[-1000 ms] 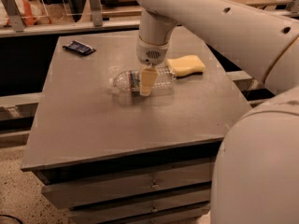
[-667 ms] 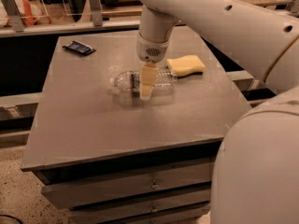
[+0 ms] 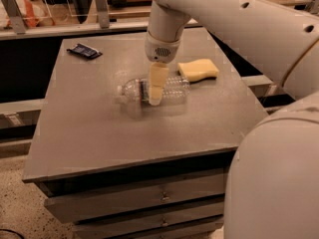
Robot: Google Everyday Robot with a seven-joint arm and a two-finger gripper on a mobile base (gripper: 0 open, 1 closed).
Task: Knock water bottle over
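Counter [image 3: 99,133]: water bottle [image 3: 174,88] lies flat behind the end effector [image 3: 155,96], unchanged from 1 s ago; we can't tell grip state. Looks done.

arm [image 3: 239,19]: smooth off-white rounded shells, fat tube shape, a few small dark recessed holes along the top, thin seam line near the right edge. wrist housing [image 3: 162,46]: rounded cup with a small dotted grille patch. end effector [image 3: 155,86]: pale yellowish, flat and tapered, over the middle of the desk [image 3: 99,133]. body shell [image 3: 274,178]: big plain off-white dome, lower right.
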